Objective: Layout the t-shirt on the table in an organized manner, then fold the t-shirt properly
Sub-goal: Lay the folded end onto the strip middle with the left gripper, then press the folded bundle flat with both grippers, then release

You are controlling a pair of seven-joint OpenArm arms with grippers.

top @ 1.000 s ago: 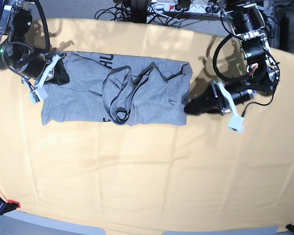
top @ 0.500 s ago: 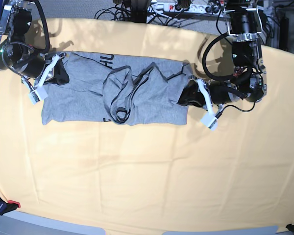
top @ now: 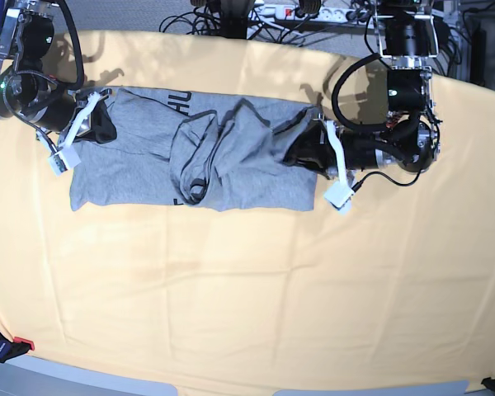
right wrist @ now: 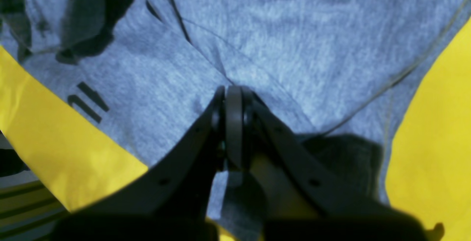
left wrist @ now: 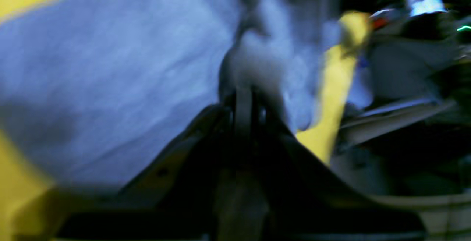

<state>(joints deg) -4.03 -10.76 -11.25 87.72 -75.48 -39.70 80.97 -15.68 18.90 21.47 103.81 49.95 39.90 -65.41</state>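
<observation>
Two black arms (top: 400,91) with looping black cables, white-trimmed wrists, black gripper (right wrist: 233,99) fingers

T-shirt (top: 148,165): soft matt grey knit cloth w/ fuzzy heathered surface. Table (top: 247,289): matt yellow-orange cloth cover, creased. Gripper fingers (right wrist: 294,167): black matt plastic, smooth.

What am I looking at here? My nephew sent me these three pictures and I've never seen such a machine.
It is a robot with two arms at a cloth-covered table. One picture looks down from above; the other two come from cameras on each wrist. A grey t-shirt lies crumpled on the table. The right tool is shut, pinching the shirt's fabric near one end. The left tool is shut too, pressed into the other end, but that picture is too blurred to show if it grips cloth. Cables lie behind.
</observation>
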